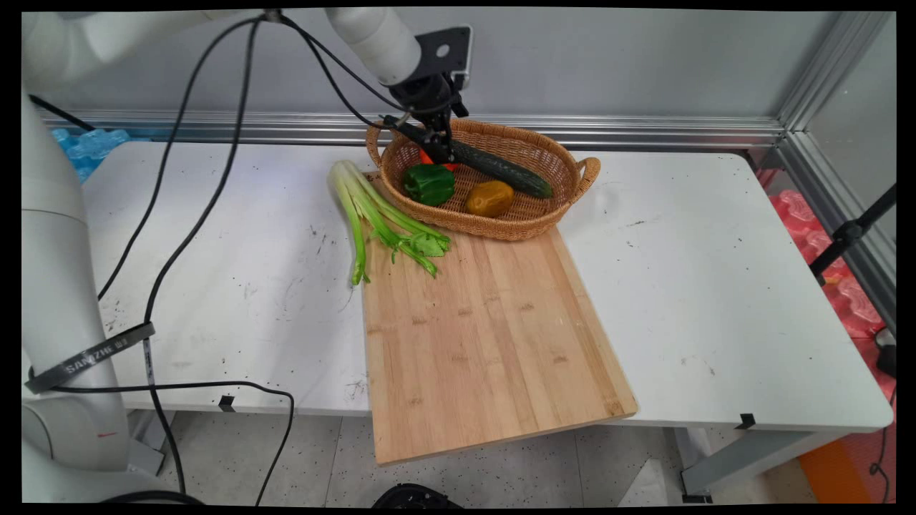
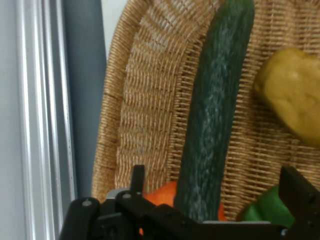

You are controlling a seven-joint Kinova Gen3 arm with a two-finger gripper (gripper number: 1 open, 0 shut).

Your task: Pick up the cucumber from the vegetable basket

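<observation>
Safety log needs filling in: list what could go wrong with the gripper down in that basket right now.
1. The gripper sits off the middle of the long cucumber; lifted from there, it could tilt or slip.
2. The cucumber spans the wicker basket and lies over an orange vegetable; moving it might drag that or catch the rim.
3. The green pepper is close by and could get nudged.

White table (image 1: 715, 286) carries cutting board (image 1: 494, 336), basket (image 1: 529, 222), celery (image 1: 372, 214).
</observation>
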